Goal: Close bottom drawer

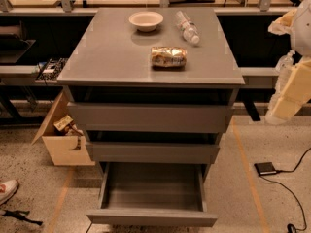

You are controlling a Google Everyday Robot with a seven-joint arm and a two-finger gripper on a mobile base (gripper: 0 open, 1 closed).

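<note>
- The room had a speckled floor (39, 178) crossed by orange tape lines, with workbenches along the back wall.
- A grey cabinet stood in the middle, and its counter (112, 57) carried three things.
- The end effector (287, 98) hung at the frame's right edge, beside the cabinet and higher than the counter top. It touched nothing, and it was fully open.
- The bottom drawer (152, 217) lay below the end effector and to its left in the frame, well apart from it. It was pulled far out, its bare grey interior on show.
- The middle drawer (153, 152) and top drawer (148, 118) sat left of the end effector, each with a dark gap above its front.
- Up and to the left of the end effector, a white bowl (146, 20) and a clear bottle (187, 27) lying on its side rested near the counter's back edge. A crumpled snack bag (168, 57) lay nearer the front.
- Below the end effector, a small black device (265, 168) with a cable lay on the floor.
- Far to its left, a cardboard box (60, 140) leaned by the cabinet.
</note>
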